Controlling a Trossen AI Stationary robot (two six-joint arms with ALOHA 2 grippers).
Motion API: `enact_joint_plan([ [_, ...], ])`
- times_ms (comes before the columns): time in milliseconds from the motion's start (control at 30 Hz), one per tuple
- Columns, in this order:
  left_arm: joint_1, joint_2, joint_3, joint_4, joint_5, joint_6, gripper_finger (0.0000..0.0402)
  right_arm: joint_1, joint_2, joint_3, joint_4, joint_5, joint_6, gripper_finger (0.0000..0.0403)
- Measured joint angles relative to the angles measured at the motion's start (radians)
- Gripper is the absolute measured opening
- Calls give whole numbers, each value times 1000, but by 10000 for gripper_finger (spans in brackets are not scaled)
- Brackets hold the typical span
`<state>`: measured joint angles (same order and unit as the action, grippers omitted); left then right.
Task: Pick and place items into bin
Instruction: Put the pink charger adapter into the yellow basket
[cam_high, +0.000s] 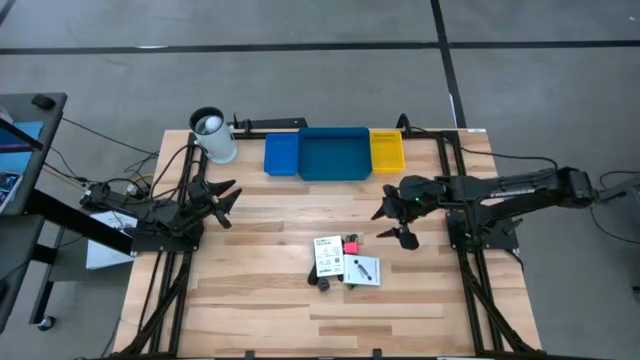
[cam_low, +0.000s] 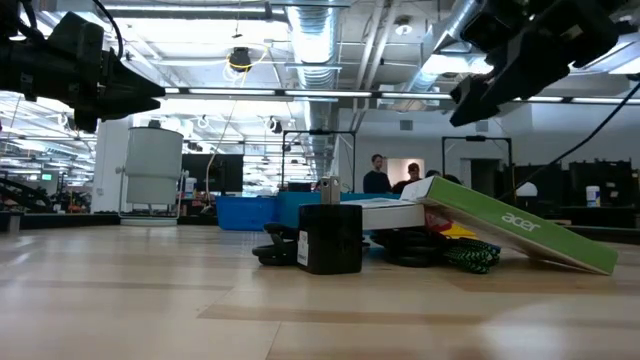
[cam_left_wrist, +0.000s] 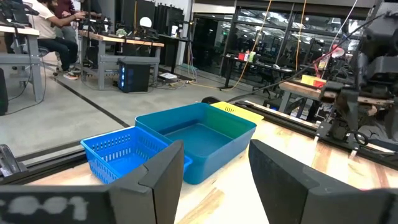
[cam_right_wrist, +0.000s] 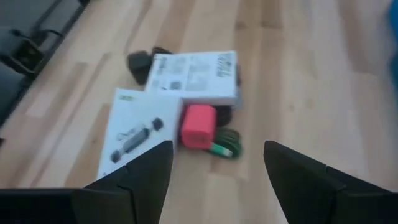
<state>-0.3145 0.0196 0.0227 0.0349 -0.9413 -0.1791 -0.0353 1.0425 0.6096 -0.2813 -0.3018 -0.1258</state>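
Observation:
The items lie in a small heap near the table's middle: two white flat packets (cam_high: 328, 256) (cam_right_wrist: 194, 75), a red block (cam_high: 351, 246) (cam_right_wrist: 198, 126) between them, a green cable (cam_right_wrist: 225, 144), and a black piece (cam_low: 330, 238) on the near side. The bin, a wide blue tray (cam_high: 334, 154) flanked by a small blue tray (cam_high: 281, 154) and a yellow tray (cam_high: 387, 150), sits at the far edge. My right gripper (cam_high: 392, 224) hovers open above the table, right of the heap. My left gripper (cam_high: 226, 203) waits open at the left side.
A white-and-black cylindrical cup (cam_high: 213, 135) stands at the far left, beside the small blue tray. Bare wood lies between the heap and the trays. People (cam_low: 378, 175) show in the room beyond the table.

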Motion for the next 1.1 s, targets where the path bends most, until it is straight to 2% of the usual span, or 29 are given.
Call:
enact_joint_plan([
  [100,0,0,0,0,0,0,171,-9,0,-60,122,-60,48,248],
  [267,0,0,0,0,0,0,171,-59,-77,-123,201,-63,79,248],
  [533,0,0,0,0,0,0,171,-113,-114,-151,188,-61,-39,248],
  [667,0,0,0,0,0,0,171,-163,-151,-210,204,-65,-93,248],
  [900,0,0,0,0,0,0,171,-237,-218,-391,498,-145,-89,248],
  [1100,0,0,0,0,0,0,171,-317,-220,-425,521,-118,-58,248],
])
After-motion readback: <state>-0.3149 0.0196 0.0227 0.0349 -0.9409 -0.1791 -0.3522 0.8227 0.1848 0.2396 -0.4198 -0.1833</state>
